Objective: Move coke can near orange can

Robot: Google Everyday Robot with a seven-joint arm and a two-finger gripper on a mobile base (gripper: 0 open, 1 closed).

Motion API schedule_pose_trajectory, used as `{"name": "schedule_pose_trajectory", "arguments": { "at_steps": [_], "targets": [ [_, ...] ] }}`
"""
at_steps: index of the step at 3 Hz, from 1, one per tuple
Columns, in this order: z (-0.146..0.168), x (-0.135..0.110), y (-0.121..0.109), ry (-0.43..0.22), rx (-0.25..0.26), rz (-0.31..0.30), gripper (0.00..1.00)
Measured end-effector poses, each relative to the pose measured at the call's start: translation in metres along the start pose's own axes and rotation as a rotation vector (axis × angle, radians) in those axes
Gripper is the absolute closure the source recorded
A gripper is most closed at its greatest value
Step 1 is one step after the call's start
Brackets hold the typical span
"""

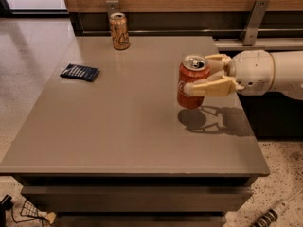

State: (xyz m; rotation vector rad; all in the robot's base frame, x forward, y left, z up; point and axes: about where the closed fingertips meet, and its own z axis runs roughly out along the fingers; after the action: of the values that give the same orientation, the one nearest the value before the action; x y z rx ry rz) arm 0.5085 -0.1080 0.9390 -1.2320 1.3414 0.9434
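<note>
The coke can (189,84) is red with white script and a silver top. My gripper (204,74) reaches in from the right and is shut on it, one finger on each side. The can hangs upright a little above the table, over its right part, with its shadow below. The orange can (119,31) is pale orange-tan with dark swirls and stands upright at the table's far edge, left of centre, well away from the gripper.
The grey table (118,126) has a drop at its front and right edges. A dark blue flat packet (79,72) lies on its left part. A wooden wall with metal brackets (251,20) runs behind. A cable lies on the floor at lower right.
</note>
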Motion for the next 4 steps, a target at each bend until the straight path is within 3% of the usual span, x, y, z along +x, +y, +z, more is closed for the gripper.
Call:
{"name": "schedule_pose_trajectory", "arguments": {
  "at_steps": [2, 3, 4],
  "targets": [
    [-0.012, -0.020, -0.131, -0.011, 0.163, 0.006, 1.00],
    [-0.005, -0.016, -0.191, 0.020, 0.262, -0.001, 1.00],
    [0.025, -0.007, -0.262, 0.028, 0.343, -0.032, 1.00]
  ]
}}
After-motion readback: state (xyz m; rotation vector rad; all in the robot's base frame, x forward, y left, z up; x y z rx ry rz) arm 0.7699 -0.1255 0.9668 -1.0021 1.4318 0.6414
